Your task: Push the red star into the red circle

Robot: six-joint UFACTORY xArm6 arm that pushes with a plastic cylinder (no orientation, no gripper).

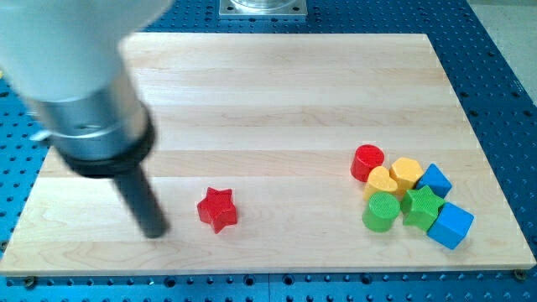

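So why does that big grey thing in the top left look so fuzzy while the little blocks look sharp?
In the camera view, the arm's grey body sits close to the lens, so it is out of focus; my tip, left of the red star, is blurred too, as it is moving. The red circle and its neighbours are crisp, under soft, even light with faint shadows.

the wooden board [277,92] lay on a blue perforated bench [503,75]. on the board, near the view's bottom and left of centre, sat the red star [217,209], with my tip [155,231] passing low over the wood just to its left, apart from it. well off to the view's right a cluster sat packed together: red circle [367,161], yellow hexagon [406,172], yellow heart [382,181], green circle [381,210], green star [422,205], and two blue blocks [435,179] [451,224].
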